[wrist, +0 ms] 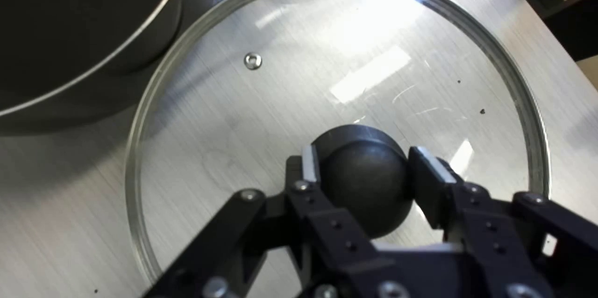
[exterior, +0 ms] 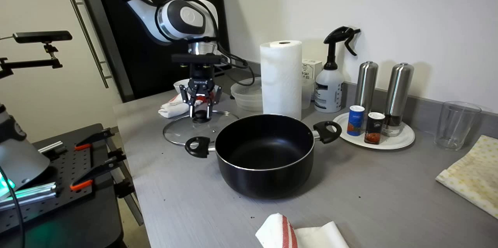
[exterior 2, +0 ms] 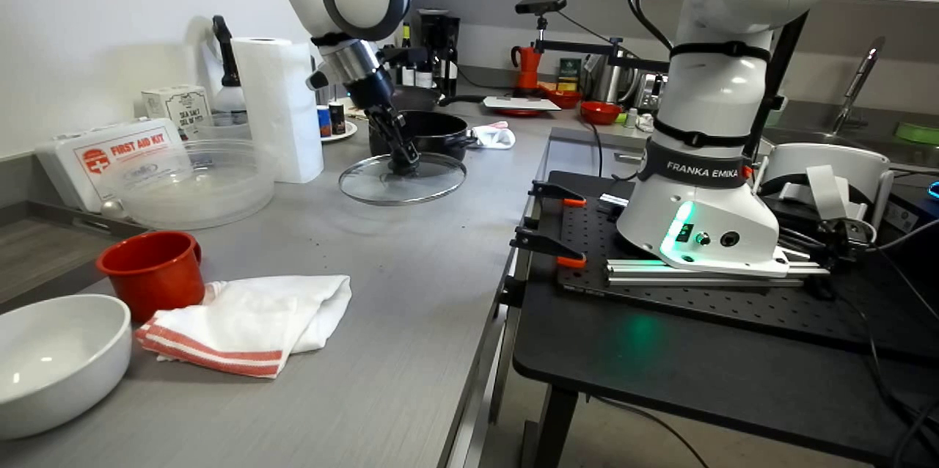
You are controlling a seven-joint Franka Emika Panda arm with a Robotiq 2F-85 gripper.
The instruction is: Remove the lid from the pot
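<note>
A round, flat, clear-glass lid (wrist: 299, 111), already off the wide, shallow, black cooking pot (exterior: 268, 182), to judge by all three views. Level just beside the pot, either on the finely streaked grey countertop (exterior: 389, 193) or above it; impossible to tell which. In the wrist view, comes right up to the pot's wall, perhaps touching, perhaps not. Most likely past the main part of the job. Left to do, presumably: loosening the hold and drawing back, perhaps after a last small lowering.

Looks transparent enough to show the countertop's grain through the glass, with bright glare in the upper part of the wrist view. Carries a metal rim (wrist: 133, 172) all round, a small metal-ringed vent hole (wrist: 252, 60) between centre and edge, and a smooth, rounded, black knob (wrist: 369, 176) in the middle.

Pinched at that knob by the black, two-fingered claw (exterior: 200, 117), with fingers (wrist: 430, 190) against both flanks.

Next outward, the uncovered pot, with two black loop handles (exterior: 201, 149) and a dark interior in plain sight. Overhead, a white, cable-wrapped robot arm (exterior: 149, 20). Farther off, a tall, white paper-towel roll (exterior: 281, 81) and a round, white plate (exterior: 407, 137); on the side of the lid away from the pot, in an exterior view, a folded, red-striped white cloth (exterior 2: 264, 314) and a red mug (exterior 2: 154, 277).
</note>
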